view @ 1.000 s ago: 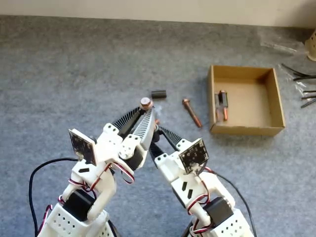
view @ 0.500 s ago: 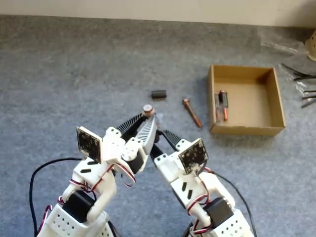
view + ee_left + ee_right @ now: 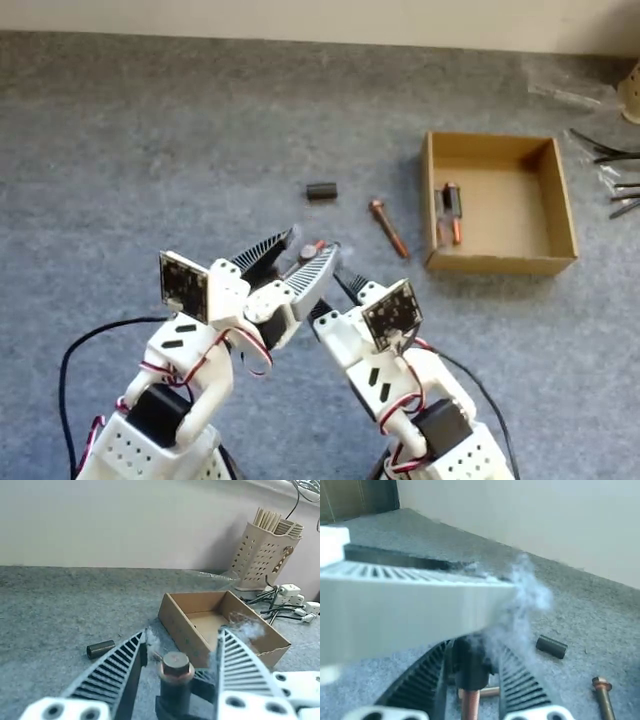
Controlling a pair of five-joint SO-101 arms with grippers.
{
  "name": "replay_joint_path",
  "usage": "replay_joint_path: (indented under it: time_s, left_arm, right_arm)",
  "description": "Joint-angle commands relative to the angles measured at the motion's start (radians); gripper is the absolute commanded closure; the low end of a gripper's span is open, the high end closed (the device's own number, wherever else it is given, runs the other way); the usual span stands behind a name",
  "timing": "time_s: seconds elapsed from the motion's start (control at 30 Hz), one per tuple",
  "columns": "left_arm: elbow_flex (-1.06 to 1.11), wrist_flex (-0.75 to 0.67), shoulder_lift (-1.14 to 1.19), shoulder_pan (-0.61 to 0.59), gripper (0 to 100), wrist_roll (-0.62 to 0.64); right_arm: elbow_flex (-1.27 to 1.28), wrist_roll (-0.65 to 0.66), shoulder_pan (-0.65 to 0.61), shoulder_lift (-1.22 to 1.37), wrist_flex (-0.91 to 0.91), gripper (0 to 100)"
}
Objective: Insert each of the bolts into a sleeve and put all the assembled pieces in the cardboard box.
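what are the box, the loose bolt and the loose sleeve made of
The box looks like cardboard: matte brown, thin flat walls. The loose bolt looks metal, likely copper or copper-plated, from its reddish shine. The loose sleeve is dark and dull, perhaps blackened metal or plastic; I cannot tell which.

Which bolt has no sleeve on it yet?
The loose bolt lying on the carpet beside the cardboard box. The boxed bolt and the held bolt in the right gripper are both already sleeved.
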Motion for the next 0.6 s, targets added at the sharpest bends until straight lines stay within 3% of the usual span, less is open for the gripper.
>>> replay_joint_path:
  time_s: [0.0,0.17,0.57]
  left_arm:
    - [-0.018,0.002,-0.013,-0.010,78,-0.002]
    - [-0.018,0.000,-0.013,-0.010,78,-0.120]
    - [-0.062,-0.025,-0.015,-0.058,78,-0.127]
  right_arm:
    - [-0.047,-0.002,0.010,-0.012,-0.004,99.4]
    - [-0.047,-0.002,0.012,-0.012,-0.004,99.4]
    - [-0.039,-0.005,0.096,-0.012,-0.004,99.4]
